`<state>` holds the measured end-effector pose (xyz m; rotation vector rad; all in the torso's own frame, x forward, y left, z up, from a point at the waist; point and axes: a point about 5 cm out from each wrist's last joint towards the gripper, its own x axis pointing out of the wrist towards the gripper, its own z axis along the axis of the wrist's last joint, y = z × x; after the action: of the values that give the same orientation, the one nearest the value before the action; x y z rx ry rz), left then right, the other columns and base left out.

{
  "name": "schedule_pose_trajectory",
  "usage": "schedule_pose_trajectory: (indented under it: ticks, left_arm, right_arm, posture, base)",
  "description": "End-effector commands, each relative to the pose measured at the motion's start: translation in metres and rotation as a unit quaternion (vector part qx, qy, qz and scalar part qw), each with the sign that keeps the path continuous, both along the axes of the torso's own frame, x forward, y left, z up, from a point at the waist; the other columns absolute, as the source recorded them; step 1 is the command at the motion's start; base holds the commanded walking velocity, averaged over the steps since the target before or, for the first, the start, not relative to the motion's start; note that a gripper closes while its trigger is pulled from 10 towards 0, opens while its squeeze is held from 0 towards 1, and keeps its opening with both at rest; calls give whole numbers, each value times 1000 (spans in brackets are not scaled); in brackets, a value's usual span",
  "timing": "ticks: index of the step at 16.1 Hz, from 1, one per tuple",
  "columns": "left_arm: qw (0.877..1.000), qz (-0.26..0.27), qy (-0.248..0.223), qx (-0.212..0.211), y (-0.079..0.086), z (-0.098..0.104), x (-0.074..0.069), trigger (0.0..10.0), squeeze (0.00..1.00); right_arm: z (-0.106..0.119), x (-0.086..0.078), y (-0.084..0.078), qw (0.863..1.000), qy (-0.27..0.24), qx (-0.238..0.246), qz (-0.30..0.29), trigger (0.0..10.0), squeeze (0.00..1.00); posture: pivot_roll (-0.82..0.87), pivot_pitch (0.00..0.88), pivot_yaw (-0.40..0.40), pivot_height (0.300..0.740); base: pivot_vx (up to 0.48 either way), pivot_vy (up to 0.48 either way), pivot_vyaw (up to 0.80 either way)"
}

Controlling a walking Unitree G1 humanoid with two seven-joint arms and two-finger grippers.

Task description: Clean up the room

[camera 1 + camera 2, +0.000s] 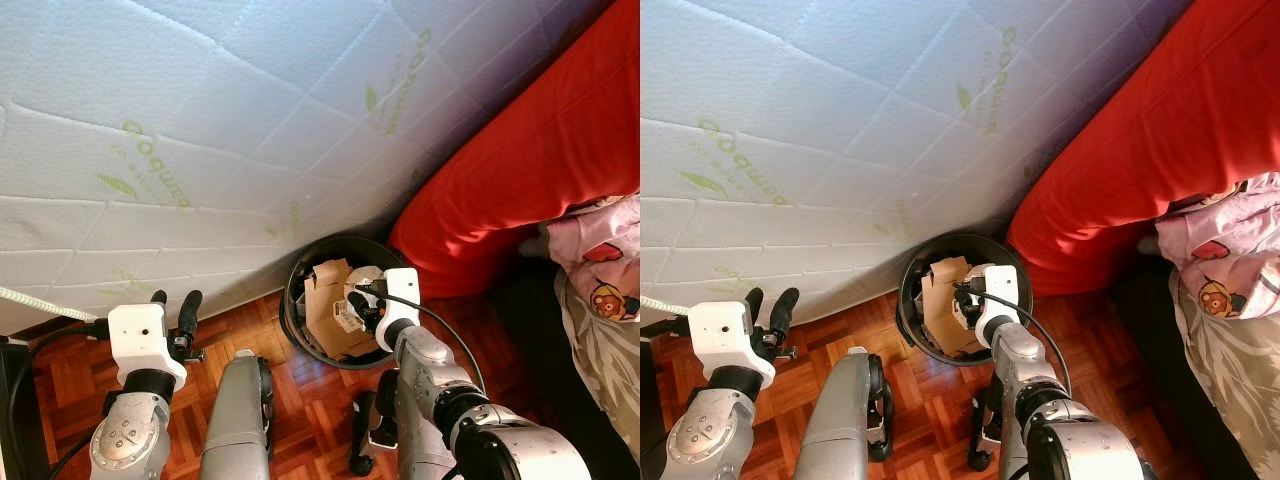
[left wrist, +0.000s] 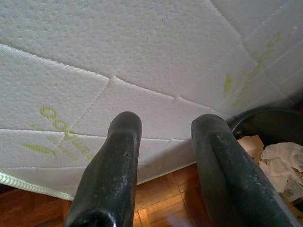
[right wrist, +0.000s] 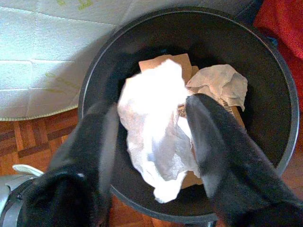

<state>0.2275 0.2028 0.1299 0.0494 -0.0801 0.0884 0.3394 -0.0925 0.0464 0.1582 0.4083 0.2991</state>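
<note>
Over the round black bin [image 3: 279,71], the right gripper [image 3: 151,142] – fingers parted – seemingly pinches crumpled white paper [image 3: 154,127]; the left gripper [image 2: 163,165] gapes empty.

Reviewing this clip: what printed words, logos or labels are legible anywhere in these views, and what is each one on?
Green lettering with leaf marks, repeated on the white mattress: seen upside down and at an angle, not reliably readable.
Printed label on a scrap in the black trash bin, beside the white crumpled paper between the right gripper fingers: too small and blurred.
Cartoon print on the pink fabric: pictures, no legible words.
Left gripper: no text.
</note>
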Motion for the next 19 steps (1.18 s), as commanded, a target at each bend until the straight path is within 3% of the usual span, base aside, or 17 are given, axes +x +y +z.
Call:
schedule_pose_trajectory:
  ticks: [1, 10, 13, 15, 19]
  left_arm:
    - [1000, 4, 17, -9, 1, -6, -5, 10000, 0]
    - [1000, 4, 16, -9, -1, -6, -5, 10000, 0]
    - [1000, 3, 15, -10, -1, -6, -5, 10000, 0]
    - [1000, 3, 16, -10, -1, -6, -4, 10000, 0]
    - [1000, 3, 15, -12, -2, -7, -3, 10000, 0]
  right_arm:
    - [-12, -8, 1, 1000, 29, -3, 7, 10000, 1000]
    - [-18, -12, -3, 997, 49, -56, 11, 10000, 1000]
    - [-18, -13, 1, 998, 61, 18, -4, 10000, 1000]
    - [-18, -11, -2, 996, 44, -77, 24, 10000, 1000]
    - [-13, -9, 2, 998, 32, -44, 21, 10000, 1000]
  posture:
    - [350, 504, -64, 633]
    - [349, 495, -67, 633]
    - [350, 495, -66, 633]
    - [347, 493, -67, 633]
    - [344, 489, -69, 633]
  base:
    - [0, 0, 0]
    - [0, 0, 0]
    - [0, 0, 0]
    - [0, 0, 0]
    - [0, 0, 0]
